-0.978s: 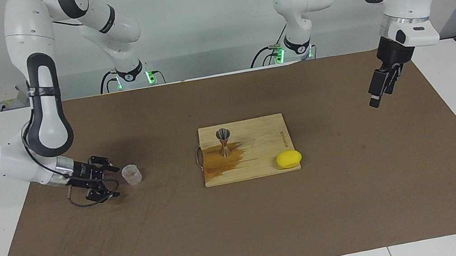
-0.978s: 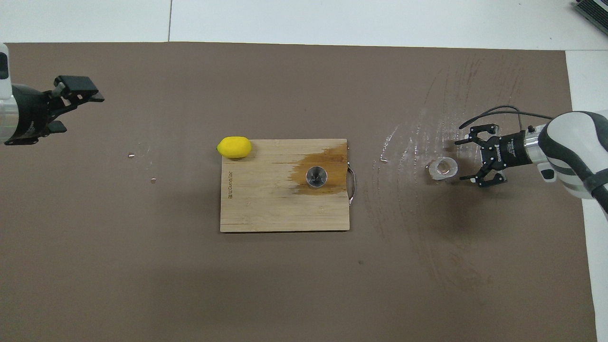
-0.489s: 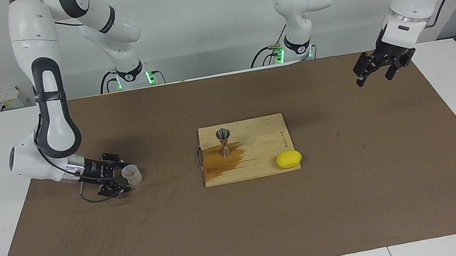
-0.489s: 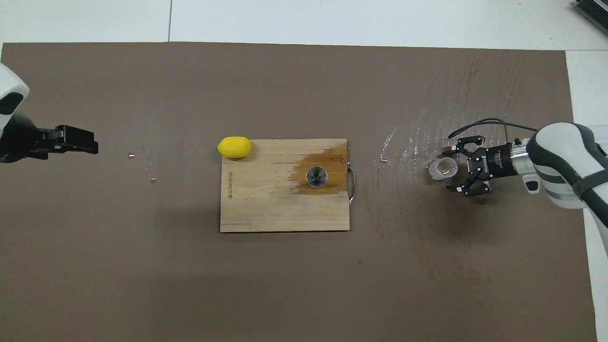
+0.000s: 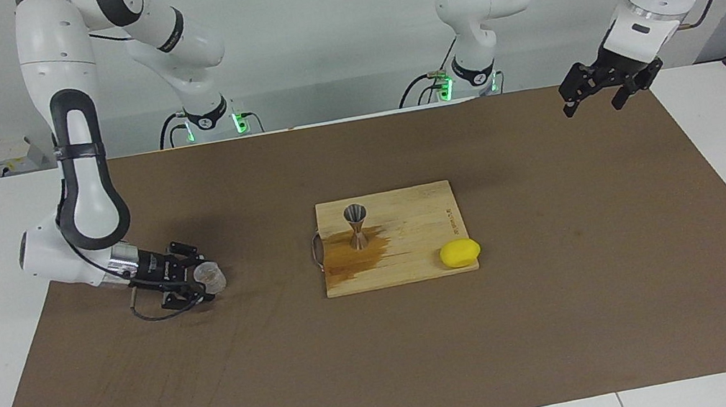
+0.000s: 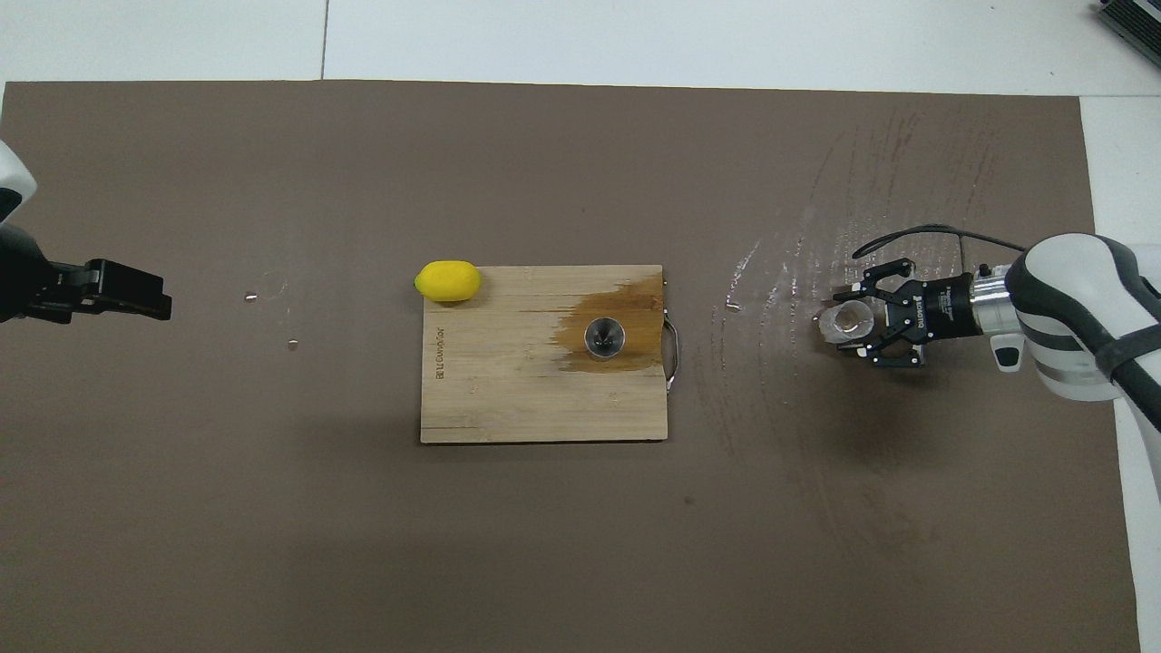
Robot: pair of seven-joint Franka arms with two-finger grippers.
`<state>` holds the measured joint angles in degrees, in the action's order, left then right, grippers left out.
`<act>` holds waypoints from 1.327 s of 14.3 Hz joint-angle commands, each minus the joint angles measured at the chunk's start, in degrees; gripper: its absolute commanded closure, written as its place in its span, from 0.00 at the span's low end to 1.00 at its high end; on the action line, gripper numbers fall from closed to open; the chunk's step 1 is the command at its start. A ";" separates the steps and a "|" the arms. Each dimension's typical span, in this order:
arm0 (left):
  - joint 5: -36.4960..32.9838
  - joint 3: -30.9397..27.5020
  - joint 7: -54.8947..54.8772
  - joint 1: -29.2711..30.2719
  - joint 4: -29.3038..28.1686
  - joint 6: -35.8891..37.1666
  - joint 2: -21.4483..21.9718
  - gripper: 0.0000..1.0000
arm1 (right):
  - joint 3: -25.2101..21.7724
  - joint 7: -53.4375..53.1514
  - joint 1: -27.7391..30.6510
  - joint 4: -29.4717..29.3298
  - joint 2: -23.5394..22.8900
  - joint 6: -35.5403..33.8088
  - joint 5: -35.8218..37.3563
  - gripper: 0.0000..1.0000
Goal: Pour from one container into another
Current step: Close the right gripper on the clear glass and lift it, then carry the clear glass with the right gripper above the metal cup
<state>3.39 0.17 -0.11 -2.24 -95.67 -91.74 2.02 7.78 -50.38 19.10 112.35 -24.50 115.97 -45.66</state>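
Note:
The clear ribbed cup (image 5: 210, 277) stands upright on the brown mat at the right arm's end of the table; it also shows in the overhead view (image 6: 847, 319). My right gripper (image 5: 203, 282) lies low and sideways with the cup between its open fingers, which sit close on either side (image 6: 850, 324). The silver hourglass jigger (image 5: 357, 225) stands upright on the wooden board, on a dark wet patch (image 6: 604, 336). My left gripper (image 5: 592, 97) is open and empty, raised over the mat's edge at the left arm's end (image 6: 150, 295).
The wooden cutting board (image 5: 413, 246) lies mid-table with a metal handle toward the right arm's end. A yellow lemon (image 5: 460, 252) sits at the board's corner farther from the robots (image 6: 447, 280). Wet smears mark the mat around the cup.
My right gripper has slid forward until the cup sits between its fingers, and the fingers have narrowed. My left arm has swung its gripper back toward the robots.

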 commanded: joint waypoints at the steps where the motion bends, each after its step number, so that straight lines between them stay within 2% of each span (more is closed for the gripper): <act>1: -1.19 2.73 -0.94 3.11 0.66 1.74 0.00 0.00 | 0.21 0.81 0.23 1.12 1.56 -0.91 -1.89 1.00; 5: -1.10 5.90 -0.68 5.93 0.57 1.48 0.00 0.00 | 0.21 -3.39 -2.13 0.94 4.19 1.88 -1.80 1.00; 7: -1.36 5.64 -0.50 5.76 1.79 4.88 -0.09 0.00 | 0.21 -7.24 -7.03 0.94 6.03 6.35 -1.80 1.00; 12: -2.95 5.99 -0.59 6.02 5.31 9.74 -0.44 0.00 | 0.04 -19.12 -17.85 0.41 9.11 11.81 -1.01 1.00; 14: -2.77 6.16 -0.33 5.93 3.57 9.04 0.43 0.00 | -0.14 -23.25 -21.28 0.06 9.03 14.18 -0.05 1.00; 19: -2.77 6.07 -0.33 6.80 2.94 9.21 0.96 0.00 | -0.05 -40.38 -28.58 -5.38 8.50 15.95 12.59 1.00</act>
<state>1.47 5.28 -0.16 2.85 -92.14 -83.34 2.14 7.95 -84.86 -7.54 109.53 -15.90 131.71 -37.09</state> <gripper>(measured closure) 0.000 0.493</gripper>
